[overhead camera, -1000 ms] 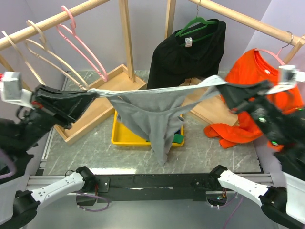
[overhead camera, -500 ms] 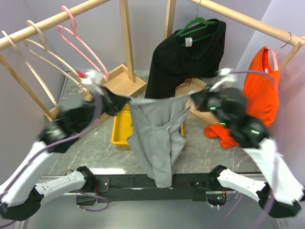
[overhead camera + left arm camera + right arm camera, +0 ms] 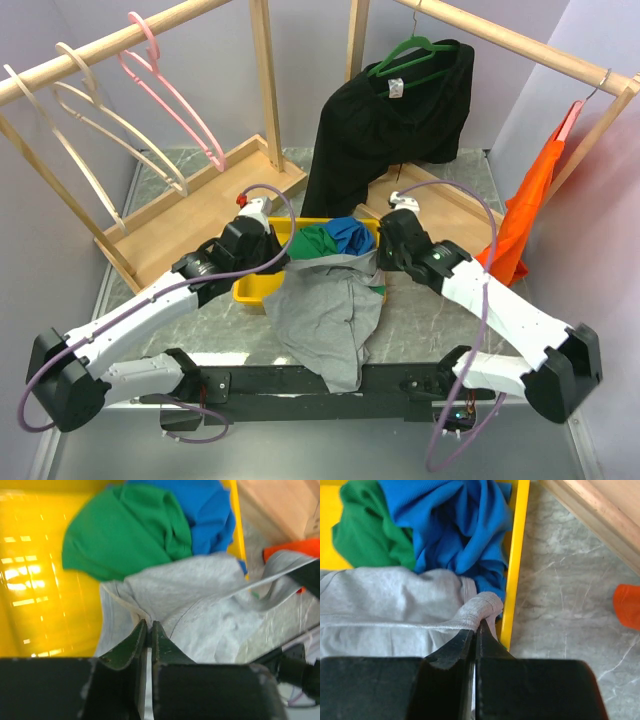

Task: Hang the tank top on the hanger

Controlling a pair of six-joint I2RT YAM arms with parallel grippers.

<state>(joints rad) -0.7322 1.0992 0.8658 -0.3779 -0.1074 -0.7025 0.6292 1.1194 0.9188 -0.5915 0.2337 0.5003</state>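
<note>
Bright, even light; mild wrist-view blur.

Yellow bin (image 3: 248, 291) on marble tabletop (image 3: 560, 580). Inside it: green garment (image 3: 315, 243) bunched left, blue garment (image 3: 350, 233) touching it on the right. Black garment (image 3: 390, 130) on green hanger (image 3: 410, 50), far rail. Orange top (image 3: 530, 215) hanging far right. Two cream hangers (image 3: 120, 128) on left rail.

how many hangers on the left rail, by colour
pink hanger: 1
cream hangers: 2
total: 3
</note>
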